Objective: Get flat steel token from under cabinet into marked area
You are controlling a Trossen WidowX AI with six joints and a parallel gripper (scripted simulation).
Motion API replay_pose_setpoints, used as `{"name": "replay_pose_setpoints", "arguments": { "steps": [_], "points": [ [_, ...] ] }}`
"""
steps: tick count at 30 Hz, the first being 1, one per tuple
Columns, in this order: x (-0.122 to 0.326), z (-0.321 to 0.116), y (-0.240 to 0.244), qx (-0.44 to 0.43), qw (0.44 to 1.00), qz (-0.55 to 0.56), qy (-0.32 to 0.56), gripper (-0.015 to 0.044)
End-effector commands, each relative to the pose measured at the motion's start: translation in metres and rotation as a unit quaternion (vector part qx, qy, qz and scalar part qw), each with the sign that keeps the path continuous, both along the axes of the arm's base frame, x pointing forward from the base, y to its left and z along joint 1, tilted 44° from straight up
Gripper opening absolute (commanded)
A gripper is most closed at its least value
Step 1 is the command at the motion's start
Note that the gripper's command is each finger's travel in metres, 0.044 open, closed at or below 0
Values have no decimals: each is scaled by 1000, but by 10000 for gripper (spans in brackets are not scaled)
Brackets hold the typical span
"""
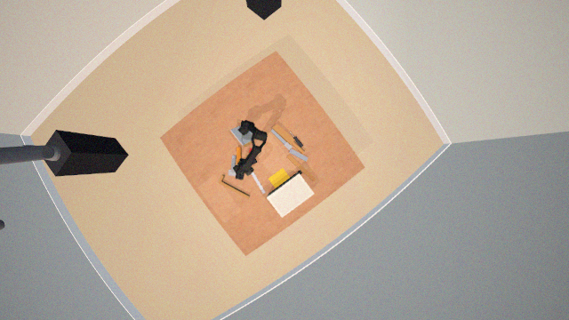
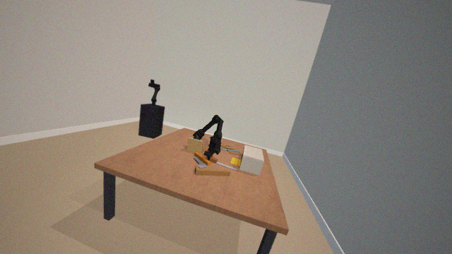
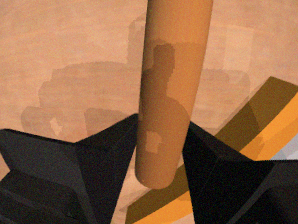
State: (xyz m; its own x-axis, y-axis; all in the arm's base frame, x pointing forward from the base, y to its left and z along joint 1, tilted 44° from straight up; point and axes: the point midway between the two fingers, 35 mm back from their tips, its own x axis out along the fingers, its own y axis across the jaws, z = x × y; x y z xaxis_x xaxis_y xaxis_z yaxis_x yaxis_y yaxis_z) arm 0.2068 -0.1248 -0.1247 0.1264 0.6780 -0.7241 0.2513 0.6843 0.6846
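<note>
The white cabinet (image 1: 291, 196) (image 2: 252, 161) stands on the table. The yellow marked area (image 1: 278, 178) (image 2: 235, 161) lies in front of it. My gripper (image 3: 160, 121) (image 2: 209, 157) is shut on the round wooden handle (image 3: 172, 85) of a tool. A thin grey strip (image 1: 258, 182) (image 2: 227, 166), which appears to be this tool's shaft, reaches from the gripper toward the cabinet's front corner, beside the yellow area. Its tip ends close to the cabinet; whether it touches anything cannot be told. The steel token is not visible in any view.
An orange bar (image 1: 238, 154) (image 2: 202, 158) and a grey piece (image 1: 233, 164) (image 2: 200, 162) lie by the gripper. A long hooked bar (image 1: 235, 188) (image 2: 212, 171) lies beyond them. A grey jointed tool (image 1: 289, 146) and a dark-handled tool (image 1: 298, 141) lie on the arm's other side.
</note>
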Motion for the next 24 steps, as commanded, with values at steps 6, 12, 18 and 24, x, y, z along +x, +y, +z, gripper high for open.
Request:
{"name": "replay_pose_setpoints", "arguments": {
  "steps": [6,12,18,24],
  "points": [
    [1,0,-1,-6,999,26,-28,0],
    [1,0,-1,-9,998,43,-44,0],
    [1,0,-1,-12,996,61,-60,0],
    [1,1,-1,-15,994,74,-73,0]
  ]
}}
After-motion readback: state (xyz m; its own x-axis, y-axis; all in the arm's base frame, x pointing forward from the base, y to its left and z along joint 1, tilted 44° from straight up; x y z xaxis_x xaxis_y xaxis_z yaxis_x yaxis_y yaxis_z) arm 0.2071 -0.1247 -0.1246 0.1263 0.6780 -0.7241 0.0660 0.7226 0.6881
